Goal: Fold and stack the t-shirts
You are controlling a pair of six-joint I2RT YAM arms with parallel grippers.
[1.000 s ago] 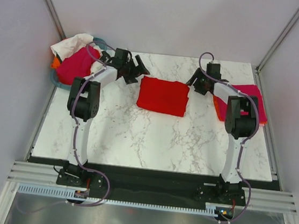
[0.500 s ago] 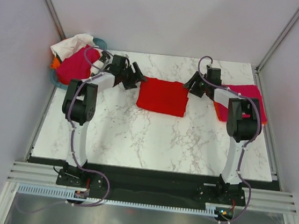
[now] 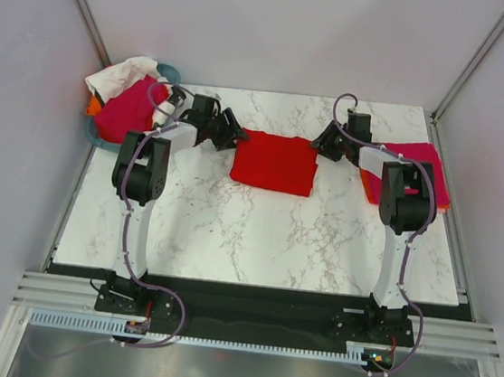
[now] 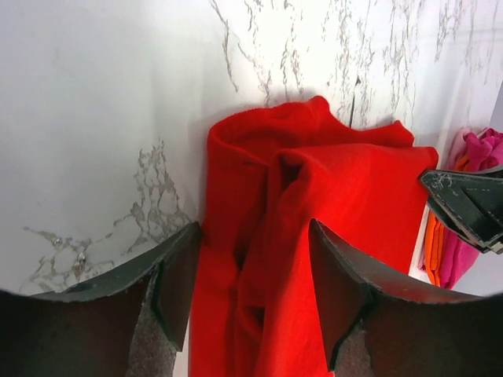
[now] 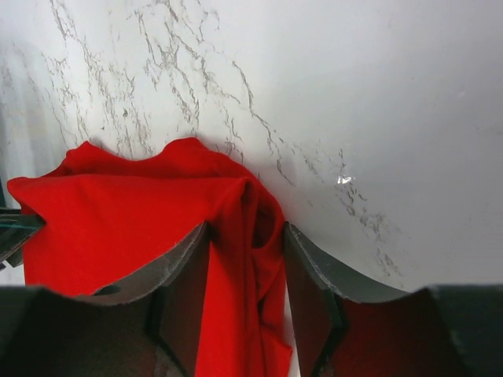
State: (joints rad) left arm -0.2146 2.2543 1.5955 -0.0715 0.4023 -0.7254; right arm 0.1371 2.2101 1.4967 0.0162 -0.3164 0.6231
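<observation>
The left arm's fingers [image 4: 179,275] stood parted astride the left end of the folded red t-shirt [image 3: 275,162], cloth lying loose in the gap and neither finger pressed onto it. The right arm's fingers [image 5: 185,287] did the same at the opposite end. They were set somewhat narrower, but a sliver of table [image 3: 256,234] showed between cloth and one finger.

The shirt lay mid-table toward the far side, a neat rectangle whose long axis ran across the table from one arm to the other. Each arm therefore met a short end, both near its far corners, with neither plainly closer. Where the collar pointed could not be told from the folds.

Folded magenta and orange shirts [image 3: 419,160] waited at the table's right edge, just behind the right arm. Unfolded shirts [image 3: 123,101] filled the teal tub [image 3: 91,137] at the far left.

Judged from this, a paired pinch at the two ends came next, ahead of a carry rightward to the stack.
</observation>
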